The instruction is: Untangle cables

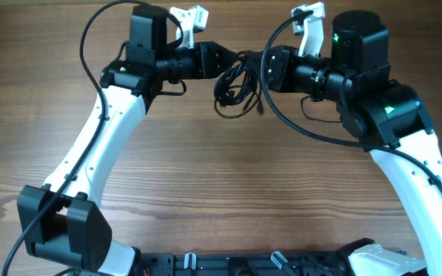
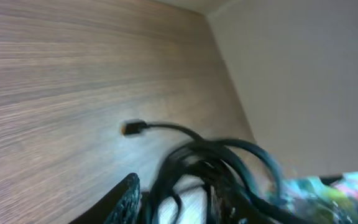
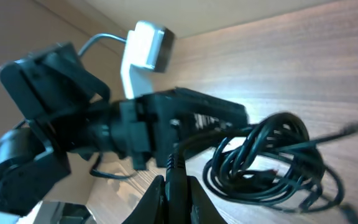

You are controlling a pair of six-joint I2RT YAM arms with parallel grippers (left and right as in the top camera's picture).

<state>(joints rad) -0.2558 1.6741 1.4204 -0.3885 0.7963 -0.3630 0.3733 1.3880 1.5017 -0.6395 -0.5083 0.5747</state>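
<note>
Reaching from the lower frame edge, both arms (image 1: pixel 106 146) meet at upper centre above the tabletop (image 1: pixel 221 176); right end effector (image 3: pixel 174 179) pinches a strand of the cables (image 1: pixel 236 86); left end effector (image 1: pixel 222 63) has jaws apart, loops between them.

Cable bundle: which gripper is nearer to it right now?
Right: the right gripper is shut on a strand of the cables. The left gripper sits beside the loops, fingers parted.
</note>
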